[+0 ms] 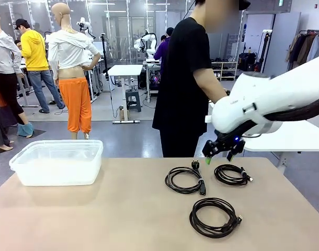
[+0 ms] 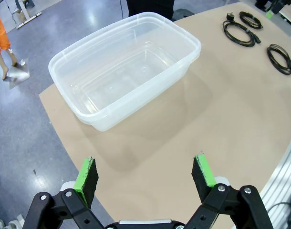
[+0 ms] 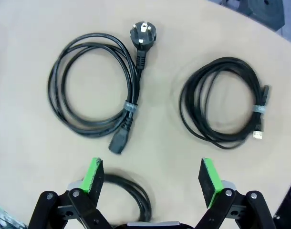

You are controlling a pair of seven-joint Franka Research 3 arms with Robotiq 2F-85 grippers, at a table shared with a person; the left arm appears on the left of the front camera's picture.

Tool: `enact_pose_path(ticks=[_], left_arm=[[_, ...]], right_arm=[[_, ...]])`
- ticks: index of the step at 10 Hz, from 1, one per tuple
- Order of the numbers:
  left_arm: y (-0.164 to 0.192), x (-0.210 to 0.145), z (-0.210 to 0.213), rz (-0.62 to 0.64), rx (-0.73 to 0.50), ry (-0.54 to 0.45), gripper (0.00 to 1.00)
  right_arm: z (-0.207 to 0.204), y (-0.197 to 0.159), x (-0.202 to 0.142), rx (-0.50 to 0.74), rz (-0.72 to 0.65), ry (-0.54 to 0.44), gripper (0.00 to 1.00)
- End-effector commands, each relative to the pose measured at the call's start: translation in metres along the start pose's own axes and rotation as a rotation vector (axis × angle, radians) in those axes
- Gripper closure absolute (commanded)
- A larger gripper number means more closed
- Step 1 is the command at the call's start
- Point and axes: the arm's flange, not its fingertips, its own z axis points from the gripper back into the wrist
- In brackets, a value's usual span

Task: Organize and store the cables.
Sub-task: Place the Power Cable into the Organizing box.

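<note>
Three black cables lie flat on the surface [image 1: 123, 225], toward 3 o'clock from its middle in the front view. The plug cable [image 1: 202, 188] is a round coil with a big wall plug at its far end. The small cable [image 1: 244, 174] sits just beside it at 3 o'clock, not touching. The near cable [image 1: 194, 218] lies at 6 o'clock from those two, apart from both. The box [image 1: 60, 172] stands empty at 10 o'clock, well apart from the cables.

The right tool [image 1: 219, 157] hangs above the cables, jaws wide, with nothing in them. In its own view the plug cable is at 11 o'clock, the small cable at 2 o'clock, and the near cable peeks out at 6 o'clock. The left tool [image 2: 144, 167] is wide and empty too, with the box at 12 o'clock.

The step looks like picking a first cable. To do it well, I think the right tool should go straight down, one finger inside the ring and one outside, close to the band [image 3: 130, 107] that ties the loops. Then the loops should stay together. It should keep off the other cables and lift high enough to clear the box's rim.
</note>
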Motion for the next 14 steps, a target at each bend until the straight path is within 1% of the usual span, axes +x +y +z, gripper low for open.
enact_pose_path(ticks=[1,2,4,6,7,9,11,12,13,14], left_arm=[[0.004,-0.001,0.0,-0.015,-0.016,-0.015,0.0],[0.004,-0.001,0.0,-0.015,-0.016,-0.015,0.0],[0.004,-0.001,0.0,-0.015,-0.016,-0.015,0.0],[0.004,-0.001,0.0,-0.015,-0.016,-0.015,0.0],[0.004,-0.001,0.0,-0.015,-0.016,-0.015,0.0],[0.004,-0.001,0.0,-0.015,-0.016,-0.015,0.0],[0.004,-0.001,0.0,-0.015,-0.016,-0.015,0.0],[0.004,-0.001,0.0,-0.015,-0.016,-0.015,0.0],[0.004,-0.001,0.0,-0.015,-0.016,-0.015,0.0],[0.004,-0.001,0.0,-0.015,-0.016,-0.015,0.0]], right_arm=[[-0.031,0.015,0.027,0.006,-0.072,0.001,0.0],[-0.044,0.02,0.033,-0.029,-0.086,0.024,0.0],[-0.074,0.027,0.042,-0.015,-0.127,0.078,0.0],[-0.087,0.035,0.043,-0.003,-0.146,0.121,0.0],[-0.095,0.036,0.042,-0.028,-0.158,0.15,0.0],[-0.105,0.041,0.041,-0.049,-0.189,0.164,0.0],[-0.109,0.042,0.042,-0.064,-0.181,0.169,0.0],[-0.112,0.041,0.044,-0.068,-0.182,0.172,0.19],[-0.116,0.04,0.046,-0.071,-0.181,0.181,0.39],[-0.119,0.037,0.048,-0.079,-0.185,0.178,0.73]])
